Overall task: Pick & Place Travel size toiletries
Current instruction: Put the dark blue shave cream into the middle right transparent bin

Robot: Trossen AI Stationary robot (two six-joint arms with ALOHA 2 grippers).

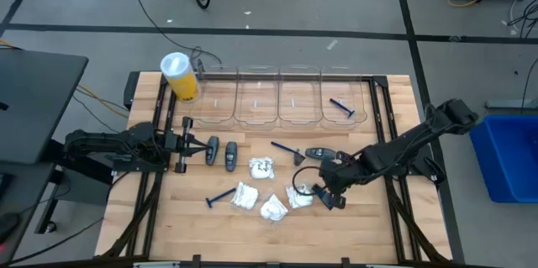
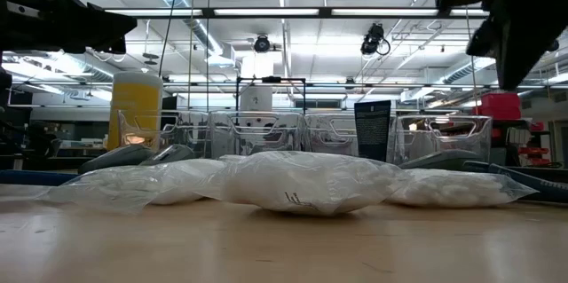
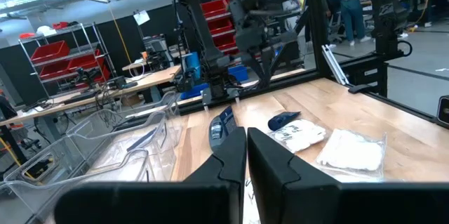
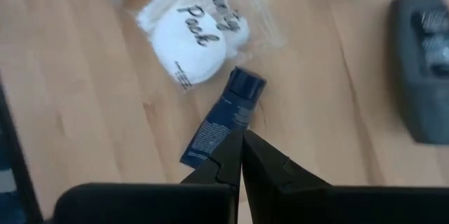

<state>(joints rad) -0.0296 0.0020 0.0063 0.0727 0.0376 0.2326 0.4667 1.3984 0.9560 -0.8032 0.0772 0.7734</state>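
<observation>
Clearly the right pincer (image 4: pixel 242 140) is the one at work: its fingers are pressed together on nothing, above a small dark blue tube (image 4: pixel 223 120), seen in the right wrist view, with the tube's cap pointing toward a white packet (image 4: pixel 191 41) that lies touching or just beside it. From above, this pincer (image 1: pixel 329 197) sits low over the wooden counter (image 1: pixel 370 218), near the right end of the scattered toiletries.

The rest of the set is spread across the counter's middle: more white packets (image 1: pixel 262 167), a blue razor (image 1: pixel 221 198), and dark grey pieces (image 1: pixel 221 153). One razor (image 1: pixel 341 107) already lies in the rightmost of the clear bins (image 1: pixel 256 96) along the far edge, far from the yellow cylinder (image 1: pixel 181 77).

The left pincer (image 1: pixel 187 144) waits at the counter's left side, its fingers pressed together on nothing, just beside the dark grey pieces.

The grip to come is the weak point. If it takes only the thin crimped tail, on lifting the tube may swing, twist or slide out, most likely during the carry to the bins. The neighbouring packet's loose film could also catch and be dragged along. A drop could knock other items about.
</observation>
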